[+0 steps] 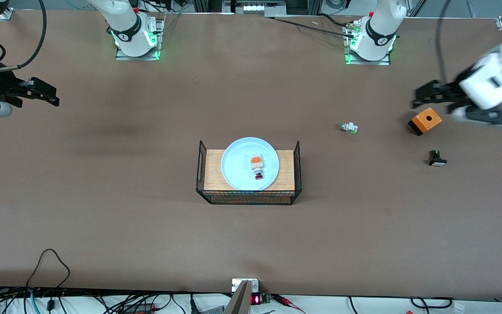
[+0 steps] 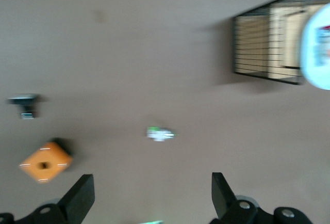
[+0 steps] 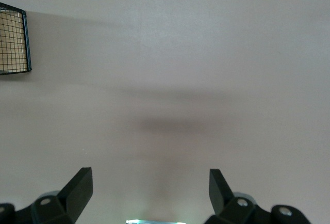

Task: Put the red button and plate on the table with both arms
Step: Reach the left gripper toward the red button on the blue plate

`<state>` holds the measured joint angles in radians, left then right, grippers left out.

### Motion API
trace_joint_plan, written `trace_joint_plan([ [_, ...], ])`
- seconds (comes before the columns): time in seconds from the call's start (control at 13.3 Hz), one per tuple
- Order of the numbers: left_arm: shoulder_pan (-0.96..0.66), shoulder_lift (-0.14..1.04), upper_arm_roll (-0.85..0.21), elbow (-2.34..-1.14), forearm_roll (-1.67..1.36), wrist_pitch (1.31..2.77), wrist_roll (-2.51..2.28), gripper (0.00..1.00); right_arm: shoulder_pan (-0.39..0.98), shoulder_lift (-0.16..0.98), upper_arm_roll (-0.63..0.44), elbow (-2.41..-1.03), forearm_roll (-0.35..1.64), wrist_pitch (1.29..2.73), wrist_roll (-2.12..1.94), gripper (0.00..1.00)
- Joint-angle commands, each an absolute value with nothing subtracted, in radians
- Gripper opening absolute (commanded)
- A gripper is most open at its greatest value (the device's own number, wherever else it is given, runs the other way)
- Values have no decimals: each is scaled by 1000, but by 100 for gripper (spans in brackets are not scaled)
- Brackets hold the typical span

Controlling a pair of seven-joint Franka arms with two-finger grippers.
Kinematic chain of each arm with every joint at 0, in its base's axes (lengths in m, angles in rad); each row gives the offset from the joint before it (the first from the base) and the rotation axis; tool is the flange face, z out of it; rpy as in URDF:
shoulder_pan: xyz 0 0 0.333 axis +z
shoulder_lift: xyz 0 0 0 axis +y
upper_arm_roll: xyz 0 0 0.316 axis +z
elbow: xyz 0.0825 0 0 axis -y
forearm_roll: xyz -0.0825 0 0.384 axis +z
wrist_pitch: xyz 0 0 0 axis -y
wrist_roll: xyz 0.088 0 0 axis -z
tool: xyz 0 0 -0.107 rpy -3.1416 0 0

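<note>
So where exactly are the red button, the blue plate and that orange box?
red button [image 1: 257, 167]: front view, on its white body, lying in the plate.
plate [image 1: 233, 163]: front view, on a bare part of the dish.
orange box [image 1: 426, 118]: front view, on its top face.

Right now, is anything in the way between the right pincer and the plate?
Nothing visible on the bare table between them. The right pincer is open. The plate sits on the rack, whose raised wire ends flank it.
</note>
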<state>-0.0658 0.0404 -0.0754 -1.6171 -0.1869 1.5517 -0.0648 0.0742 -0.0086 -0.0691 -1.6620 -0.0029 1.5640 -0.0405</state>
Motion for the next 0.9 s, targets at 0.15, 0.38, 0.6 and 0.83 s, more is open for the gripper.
trace_joint_plan([
  [0.15, -67, 107, -312, -1586, -249, 1788, -418, 100, 77, -8, -71, -1647, -2, 1545, -37, 100],
  [0.38, -69, 185, -435, -1592, -238, 1992, -577, 100, 77, -8, -71, -1647, -2, 1546, -37, 100],
  [0.6, -167, 310, -446, -1586, -238, 2236, -654, 100, 77, -8, -71, -1647, -2, 1548, -37, 100],
  [0.83, -280, 467, -445, -1502, 117, 2253, -921, 100, 77, -8, -71, -1647, -2, 1549, -37, 100],
])
